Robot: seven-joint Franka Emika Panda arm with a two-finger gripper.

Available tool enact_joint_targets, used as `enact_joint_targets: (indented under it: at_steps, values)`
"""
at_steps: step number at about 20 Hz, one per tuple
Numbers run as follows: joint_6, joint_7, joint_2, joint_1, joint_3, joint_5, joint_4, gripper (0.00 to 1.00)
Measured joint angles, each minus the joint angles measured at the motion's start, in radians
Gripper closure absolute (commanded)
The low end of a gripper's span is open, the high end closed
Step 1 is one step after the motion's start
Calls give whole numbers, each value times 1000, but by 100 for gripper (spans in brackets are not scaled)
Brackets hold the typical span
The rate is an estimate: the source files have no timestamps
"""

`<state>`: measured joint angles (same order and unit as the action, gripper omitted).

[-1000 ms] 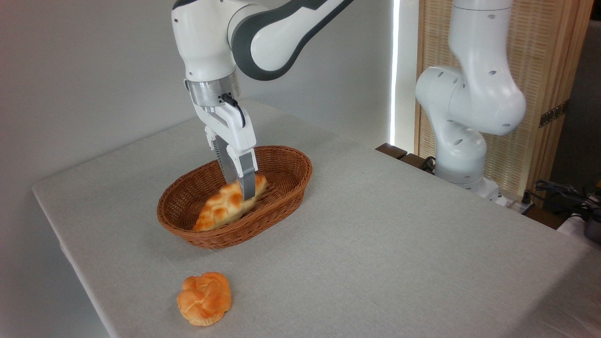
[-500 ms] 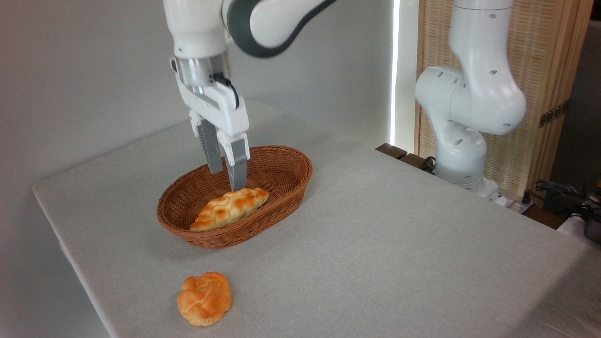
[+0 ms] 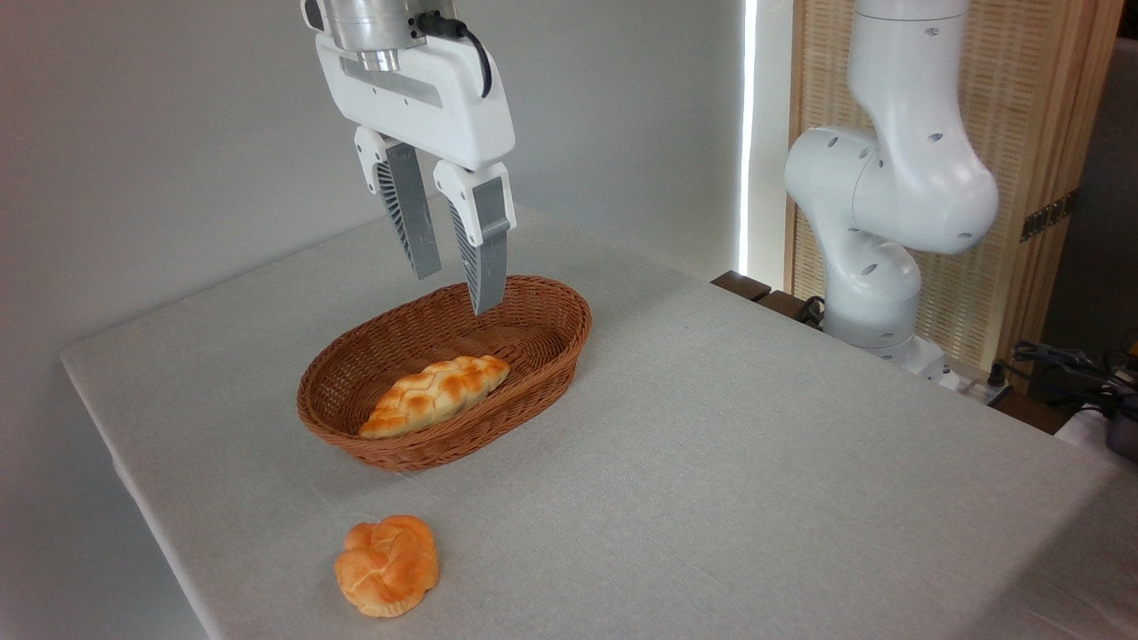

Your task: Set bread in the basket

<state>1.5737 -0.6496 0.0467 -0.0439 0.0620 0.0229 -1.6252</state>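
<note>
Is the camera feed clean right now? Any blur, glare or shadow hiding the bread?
Fixed camera: sharp, no motion blur on the gripper; light soft and even, shadows faint; bread in the basket fully visible and well lit; the only blown-out spot is a bright vertical strip in the background, clear of the work area.

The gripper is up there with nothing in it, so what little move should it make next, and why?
Probably just lift a little higher and clear away. The bread lies inside the basket, and the gripper hangs open above it, touching nothing. The bun on the table looks like no part of the job.
</note>
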Motion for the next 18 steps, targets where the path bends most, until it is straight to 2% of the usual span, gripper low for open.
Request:
enact_joint_targets:
  at_steps: [5, 18]
  values:
    - [-35, 0, -48, 5, -1, 2, 56, 0]
    - [-35, -7, -50, 10, 11, 2, 57, 0]
